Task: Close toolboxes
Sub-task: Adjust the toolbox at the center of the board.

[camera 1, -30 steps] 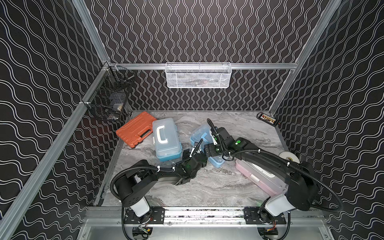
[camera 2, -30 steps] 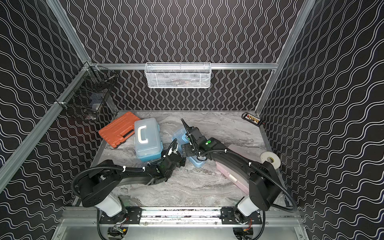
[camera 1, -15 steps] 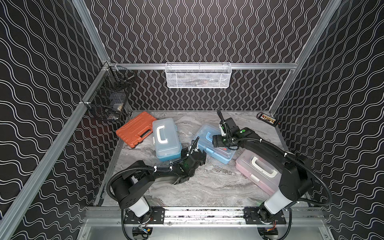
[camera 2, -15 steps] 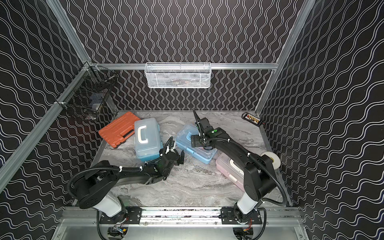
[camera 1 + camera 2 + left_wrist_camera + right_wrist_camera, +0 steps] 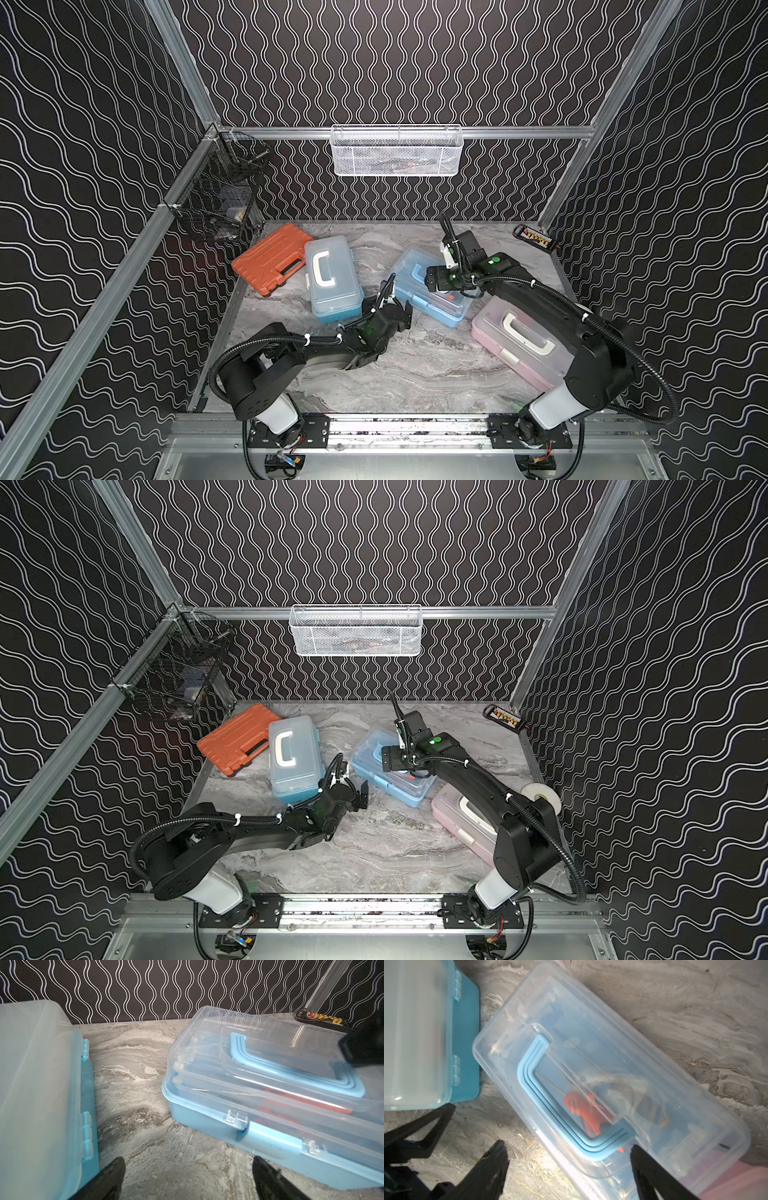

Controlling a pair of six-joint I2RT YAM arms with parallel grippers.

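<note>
Confirming closure: the middle toolbox (image 5: 413,289) lid (image 5: 259,1059) has dropped flat; your left gripper (image 5: 188,1164) and right gripper (image 5: 568,1147) stand open, empty.

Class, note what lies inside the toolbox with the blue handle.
Through the clear lid of the toolbox, an orange tool and a thin metal rod show beneath the blue handle. A dark item beside them is too blurred to name.

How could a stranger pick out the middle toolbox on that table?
Find the white mesh basket on the back wall, then look down to the marble table. It is the middle toolbox of the three plastic ones lying there. Only its handle is blue; its neighbours' are white.
</note>
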